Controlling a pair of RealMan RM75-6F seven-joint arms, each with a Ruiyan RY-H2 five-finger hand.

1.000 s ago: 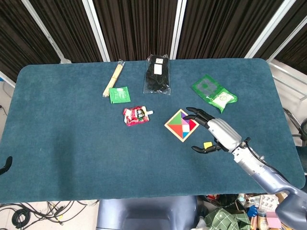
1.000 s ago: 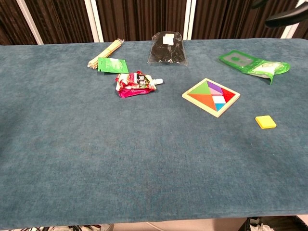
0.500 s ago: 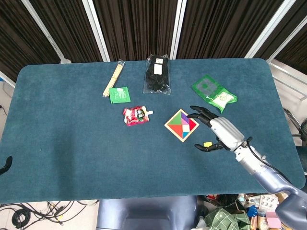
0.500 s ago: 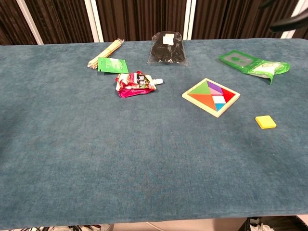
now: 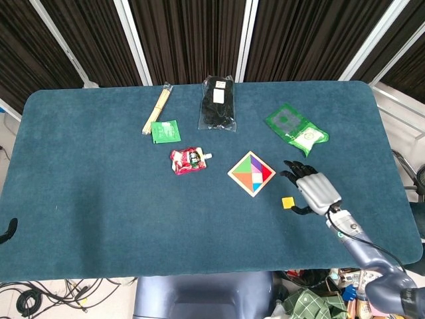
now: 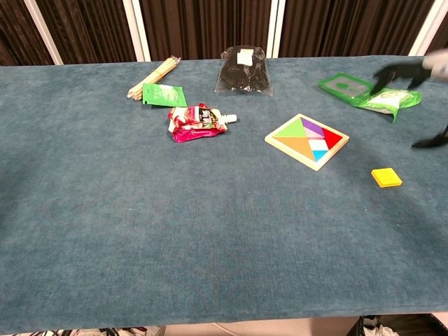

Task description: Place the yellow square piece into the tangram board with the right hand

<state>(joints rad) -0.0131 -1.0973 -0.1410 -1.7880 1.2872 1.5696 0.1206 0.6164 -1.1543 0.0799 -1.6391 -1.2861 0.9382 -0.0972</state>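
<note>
I see my right hand (image 5: 313, 191) with fingers spread, holding nothing, just beside the yellow square piece (image 5: 287, 203) (which lies flat on the table (image 5: 99, 199)). The tangram board (image 5: 252, 173) is near, to its left. The left hand just shows at the left edge of the head view.

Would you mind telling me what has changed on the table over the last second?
The right hand has drawn back from above the tangram board toward the table's near right edge and dropped lower, so its fingers now show at the right edge of the chest view. It is open and holds nothing. The yellow square piece lies where it was, untouched beside the hand, and the board has not moved.
</note>
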